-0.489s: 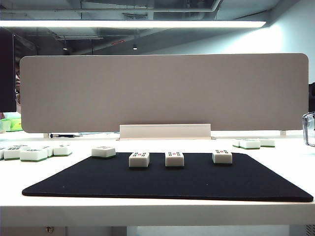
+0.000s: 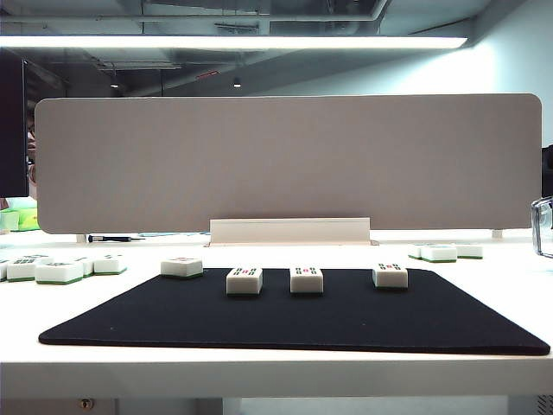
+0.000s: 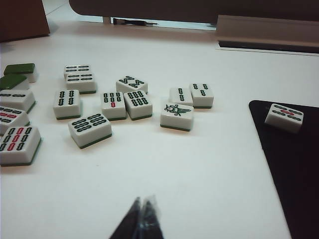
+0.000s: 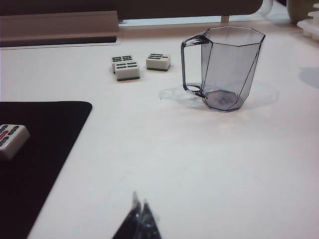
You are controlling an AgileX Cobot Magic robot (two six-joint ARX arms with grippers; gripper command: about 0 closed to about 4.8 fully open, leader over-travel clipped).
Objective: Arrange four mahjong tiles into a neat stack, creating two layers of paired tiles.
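Nothing stacked yet: the four mahjong tiles (image 2: 244,280) lie apart in a row along the black mat's (image 2: 294,324) far edge, left gripper (image 3: 142,209) and right gripper (image 4: 139,211) both closed, empty, hanging above the table (image 3: 164,164)

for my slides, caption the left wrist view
Shut left gripper hovers over the white table near loose mahjong tiles.

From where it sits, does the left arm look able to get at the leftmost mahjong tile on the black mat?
Probably yes. The left claw, tips shut, hangs over bare white table; the leftmost mahjong tile lies alone at the black mat corner, with open table between. The loose tiles lie off to the side.
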